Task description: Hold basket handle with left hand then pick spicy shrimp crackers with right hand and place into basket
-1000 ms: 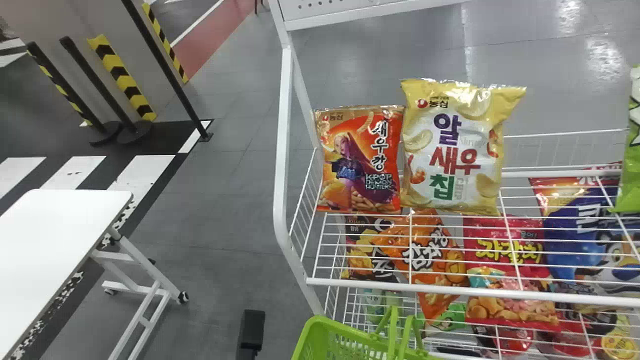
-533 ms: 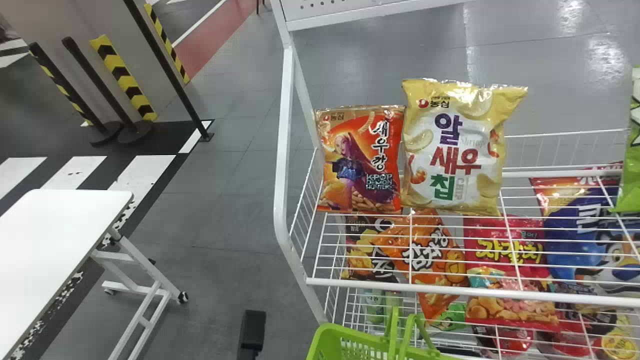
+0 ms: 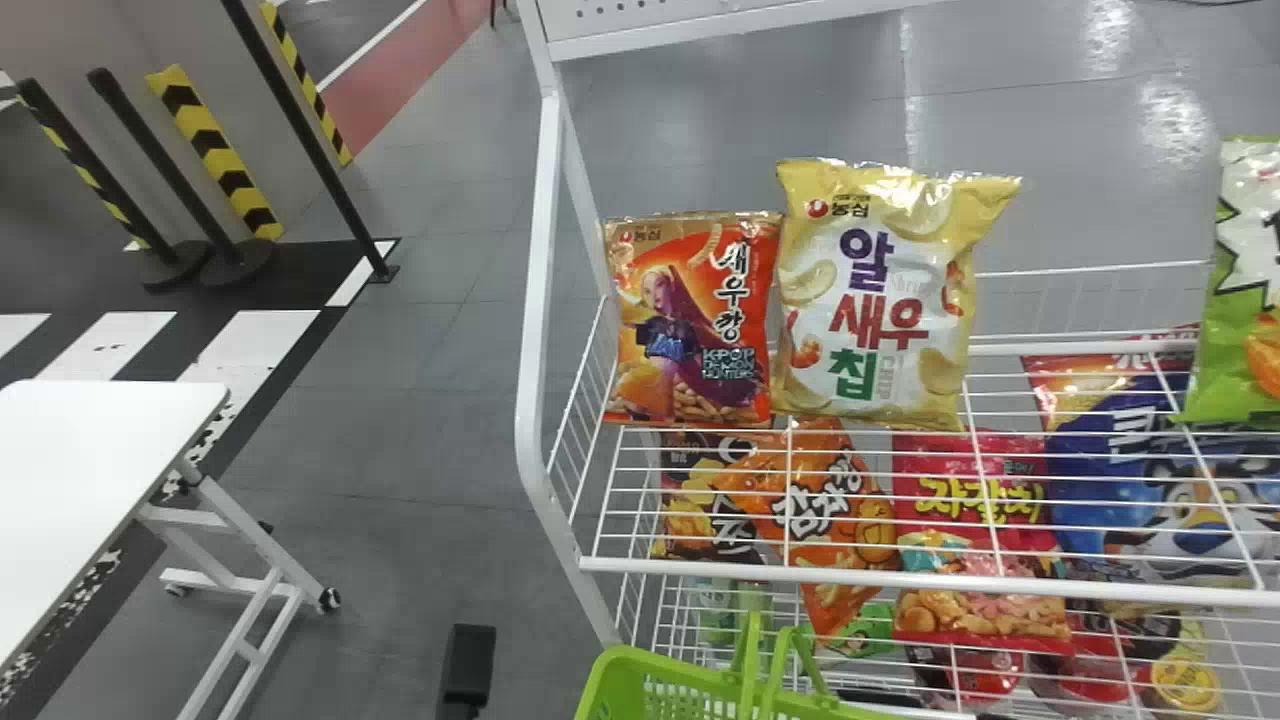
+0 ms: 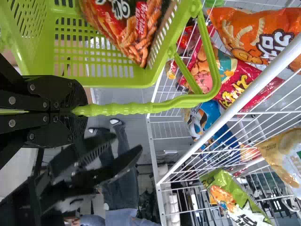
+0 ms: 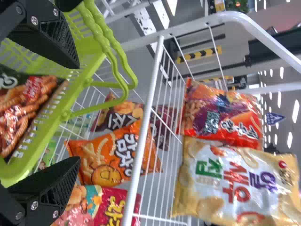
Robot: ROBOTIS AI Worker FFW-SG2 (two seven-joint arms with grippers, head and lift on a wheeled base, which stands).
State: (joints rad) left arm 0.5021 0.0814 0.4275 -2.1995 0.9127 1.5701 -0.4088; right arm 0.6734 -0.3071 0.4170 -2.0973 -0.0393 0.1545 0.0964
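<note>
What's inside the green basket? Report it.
Inside the green basket lies a snack bag with crunchy sticks pictured on it; anything beneath that bag is covered.

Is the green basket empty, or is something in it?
Not empty. A red and black snack bag lies inside the basket, with bare mesh showing beside it.

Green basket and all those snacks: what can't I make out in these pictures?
Basket: its lower part is cut off by the head view's bottom edge.
Packet in the basket: cut off by the right wrist view's left edge.
Basket handle: in the left wrist view, the left end effector covers the gripped part.
Green snack bag: cut off by the head view's right edge.
</note>
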